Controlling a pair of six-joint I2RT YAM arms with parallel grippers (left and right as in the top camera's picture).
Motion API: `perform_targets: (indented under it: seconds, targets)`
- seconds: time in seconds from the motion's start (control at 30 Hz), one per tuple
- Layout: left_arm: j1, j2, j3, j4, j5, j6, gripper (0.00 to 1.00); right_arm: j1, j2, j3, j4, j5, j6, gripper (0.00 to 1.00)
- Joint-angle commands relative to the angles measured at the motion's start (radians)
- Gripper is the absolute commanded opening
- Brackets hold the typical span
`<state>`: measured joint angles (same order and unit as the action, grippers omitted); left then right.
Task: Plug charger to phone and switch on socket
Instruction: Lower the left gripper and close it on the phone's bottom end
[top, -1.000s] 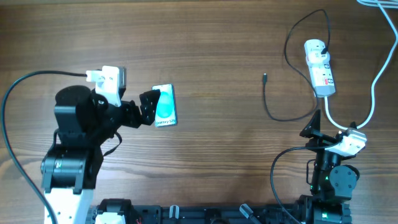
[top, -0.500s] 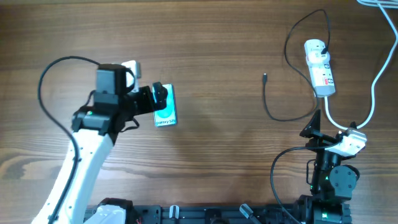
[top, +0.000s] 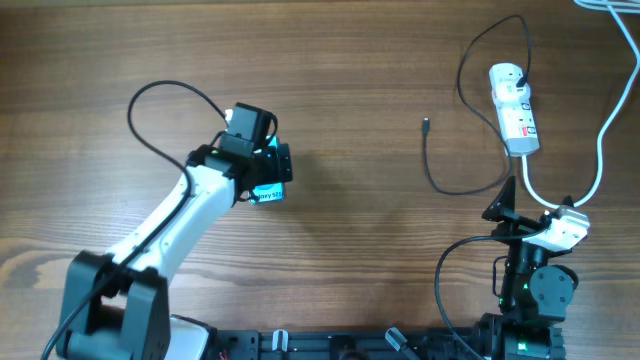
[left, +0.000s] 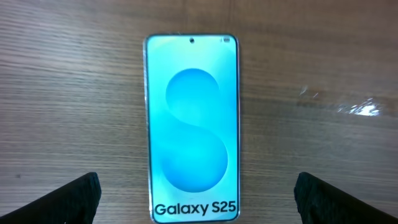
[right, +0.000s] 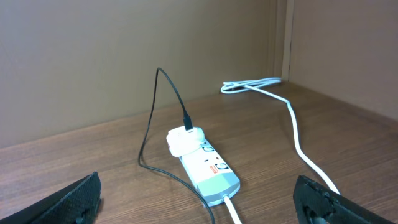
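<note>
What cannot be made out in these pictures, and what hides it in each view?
Overhead: most of the phone, under the left gripper.
Left wrist: phone's port, hidden by the camera angle.
Overhead, right wrist: socket switch position, too small.
Overhead: charger tip shape, too small.

Two arms in white and black
The left arm (top: 170, 220) has white links, black joints and a looping black cable (top: 165, 84); the right arm (top: 540, 290) is mostly black, with a white head.
</note>
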<state>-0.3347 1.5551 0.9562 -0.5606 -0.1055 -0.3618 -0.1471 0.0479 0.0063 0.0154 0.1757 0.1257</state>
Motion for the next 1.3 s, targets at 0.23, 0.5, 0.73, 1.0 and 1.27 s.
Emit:
perform_targets:
  seconds: [0.23, 0.5, 0.73, 1.0, 1.27]
  targets:
    - [-0.017, 0.174, 0.019, 0.041, -0.023, -0.013, 1.00, -0.004, 0.001, -0.001, 0.006, -0.017, -0.014, 1.00]
    - [-0.016, 0.203, 0.019, 0.086, -0.024, -0.013, 1.00, -0.004, 0.001, -0.001, 0.006, -0.017, -0.014, 1.00]
    - [-0.016, 0.262, 0.018, 0.121, -0.027, -0.013, 1.00, -0.004, 0.001, -0.001, 0.006, -0.017, -0.014, 0.99]
    - [-0.016, 0.301, 0.018, 0.120, -0.027, -0.013, 1.00, -0.004, 0.001, -0.001, 0.006, -0.017, -0.014, 1.00]
    - [-0.017, 0.302, 0.018, 0.074, -0.016, -0.013, 1.00, -0.004, 0.001, -0.001, 0.006, -0.017, -0.014, 1.00]
